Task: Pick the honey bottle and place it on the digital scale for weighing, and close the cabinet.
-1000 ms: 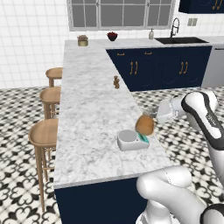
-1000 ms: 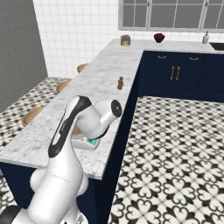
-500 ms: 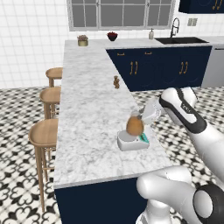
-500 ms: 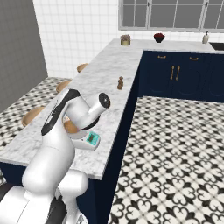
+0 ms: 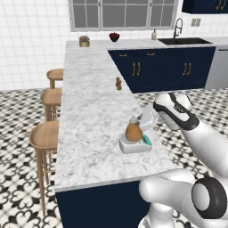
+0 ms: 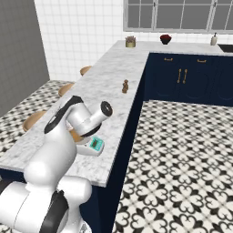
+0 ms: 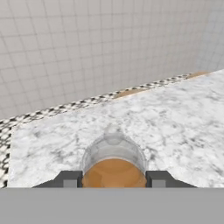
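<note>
**Bottle over the scale, release is the risk**

My pincer (image 7: 113, 179) is clamped on the honey bottle (image 5: 133, 132), which sits on or just above the digital scale (image 5: 135, 144) near the counter (image 5: 93, 111) edge. Letting go tilted could topple it floorward.

In the right base view, the honey bottle (image 6: 74, 135) is almost wholly hidden behind the robot's white forearm, a sliver of orange being all that is seen, and the left half of the digital scale (image 6: 93, 145) is covered by the same arm. In the hand view, the bottle's lower body is cut off at the bottom, and the finger tips (image 7: 69, 179) are seen only as dark stubs on either side of it. In the left base view, the gripper (image 5: 141, 126) is partly masked by the bottle (whether the scale is touched by the bottle's base cannot be told), and the teal patch's markings are too small to be read.
</note>
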Motion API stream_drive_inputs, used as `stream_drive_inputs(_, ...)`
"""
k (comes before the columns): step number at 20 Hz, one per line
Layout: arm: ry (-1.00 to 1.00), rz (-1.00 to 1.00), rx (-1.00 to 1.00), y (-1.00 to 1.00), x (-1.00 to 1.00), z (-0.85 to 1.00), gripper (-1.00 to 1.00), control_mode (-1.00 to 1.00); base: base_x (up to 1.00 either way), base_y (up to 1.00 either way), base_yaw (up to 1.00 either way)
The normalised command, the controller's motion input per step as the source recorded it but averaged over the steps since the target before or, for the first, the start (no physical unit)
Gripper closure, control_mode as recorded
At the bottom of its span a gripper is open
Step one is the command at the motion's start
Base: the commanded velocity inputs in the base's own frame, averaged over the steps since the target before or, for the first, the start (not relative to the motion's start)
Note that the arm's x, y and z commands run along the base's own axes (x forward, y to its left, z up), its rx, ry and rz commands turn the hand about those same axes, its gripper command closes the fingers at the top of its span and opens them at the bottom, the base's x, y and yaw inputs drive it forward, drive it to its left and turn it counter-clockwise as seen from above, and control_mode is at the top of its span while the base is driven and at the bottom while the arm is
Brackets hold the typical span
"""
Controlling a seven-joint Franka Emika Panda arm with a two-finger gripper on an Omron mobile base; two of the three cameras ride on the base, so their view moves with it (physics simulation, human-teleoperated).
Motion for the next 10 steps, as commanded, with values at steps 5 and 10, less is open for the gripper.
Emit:
stream_drive_inputs(5, -0.03, 0.01, 0.1, 0.02, 0.28, -0.44, 1.0, -1.0, 0.0, 0.0, 0.0)
stream_drive_inputs(10, -0.13, 0.0, 0.0, 0.0, 0.07, -0.09, 1.0, -1.0, 0.0, 0.0, 0.0)
